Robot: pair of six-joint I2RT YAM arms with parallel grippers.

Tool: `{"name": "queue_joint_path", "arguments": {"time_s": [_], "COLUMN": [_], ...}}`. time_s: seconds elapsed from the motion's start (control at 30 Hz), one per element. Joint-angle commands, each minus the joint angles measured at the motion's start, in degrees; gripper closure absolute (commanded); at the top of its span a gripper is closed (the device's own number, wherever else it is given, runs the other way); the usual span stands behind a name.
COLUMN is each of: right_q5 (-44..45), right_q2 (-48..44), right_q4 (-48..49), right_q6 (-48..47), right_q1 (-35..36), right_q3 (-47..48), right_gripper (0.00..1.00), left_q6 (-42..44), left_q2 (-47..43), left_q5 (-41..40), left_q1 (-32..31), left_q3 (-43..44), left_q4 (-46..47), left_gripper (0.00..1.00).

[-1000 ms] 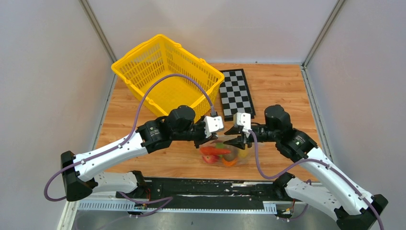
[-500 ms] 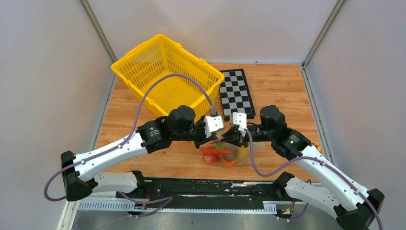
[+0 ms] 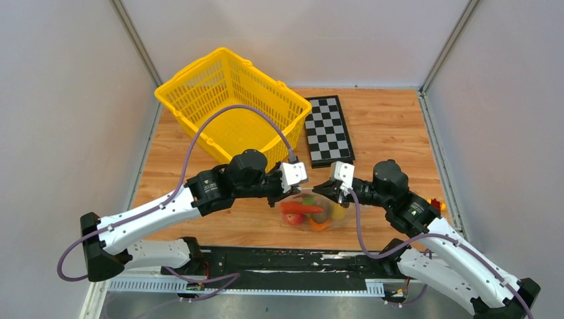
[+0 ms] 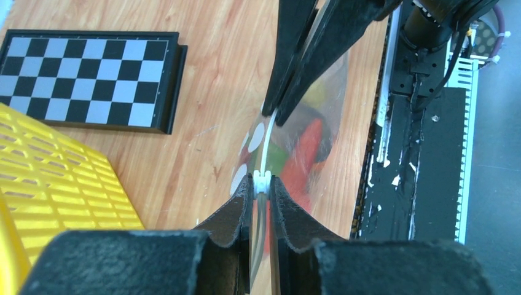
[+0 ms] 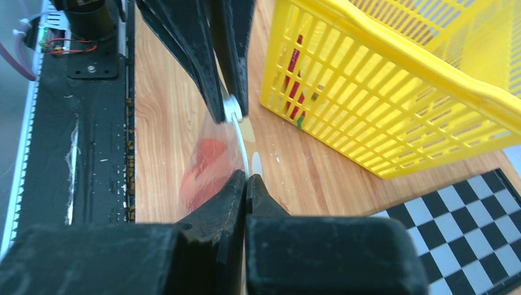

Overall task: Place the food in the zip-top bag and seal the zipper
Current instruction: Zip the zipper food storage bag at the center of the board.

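The zip-top bag (image 3: 312,211) hangs from my grippers over the table's near middle with the food (image 3: 302,208) inside: red, orange, green and yellow pieces. My left gripper (image 3: 282,195) holds the bag's left end. In the left wrist view it (image 4: 262,180) is shut on the zipper (image 4: 266,147) at a small white tab. My right gripper (image 3: 327,193) is at the bag's upper edge, further right. In the right wrist view it (image 5: 246,179) is shut on the pale strip (image 5: 241,144), with red food (image 5: 206,161) blurred behind the plastic. The two grippers face each other along the strip.
A yellow mesh basket (image 3: 229,100) stands tilted at the back left, just behind the left wrist. A red thing (image 5: 297,58) shows through its mesh. A chessboard (image 3: 328,129) lies behind the bag. A small red block (image 3: 435,203) sits at the right edge. The black base rail (image 3: 279,260) runs close in front.
My right gripper has closed onto the bag's top edge and drawn a little to the right. The left gripper keeps its grip and has shifted slightly left.
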Motion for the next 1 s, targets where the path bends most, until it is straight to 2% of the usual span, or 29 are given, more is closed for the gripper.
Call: {"name": "queue_joint_path", "arguments": {"time_s": [0.0,0.33,0.47,0.6,0.67,0.7,0.73,0.77,0.83,0.9,0.97], "right_q5": [7.5,18.6,18.5,22.1,23.6,24.1,24.7,25.4,27.1,30.5,36.8], "right_q2": [-3.4,-8.9,-9.1,-8.9,-9.7,-10.2,-10.6,-10.8,-10.9,-10.8,-10.9], "right_q4": [1.5,3.3,3.4,2.8,2.5,2.5,2.6,2.8,2.2,0.3,-2.2], "right_q6": [2.1,4.6,4.8,6.0,6.0,6.0,6.0,6.1,6.0,5.4,4.9], "right_q1": [-0.1,-0.2,-0.1,-0.2,-0.2,-0.2,-0.2,-0.2,-0.2,-0.2,-0.2], "right_q3": [-2.5,-4.1,-4.2,-3.4,-3.1,-3.1,-3.1,-3.0,-2.2,-0.3,1.7], "right_gripper": [1.00,1.00,1.00,1.00,1.00,1.00,1.00,1.00,1.00,1.00,1.00], "left_q6": [-0.1,1.1,1.0,1.2,1.3,0.8,0.2,-0.5,-1.9,-2.8,-3.5], "left_q2": [-4.8,-10.4,-9.6,-7.4,-6.8,-6.7,-6.5,-6.4,-6.5,-6.9,-7.8], "left_q5": [-4.2,-11.2,-11.2,-13.5,-14.2,-14.3,-14.2,-13.7,-12.9,-12.8,-12.8], "left_q1": [0.4,1.7,1.8,1.7,1.8,1.9,1.8,1.8,1.8,1.8,1.8], "left_q3": [-1.4,-4.3,-3.7,-2.3,-2.5,-2.6,-2.7,-2.6,-2.6,-2.8,-3.3], "left_q4": [-0.9,-4.4,-1.0,1.2,1.4,1.9,2.5,3.3,5.4,7.3,8.9], "left_gripper": [0.96,0.95,0.94,0.93,0.85,0.76,0.63,0.57,0.52,0.36,0.25]}}
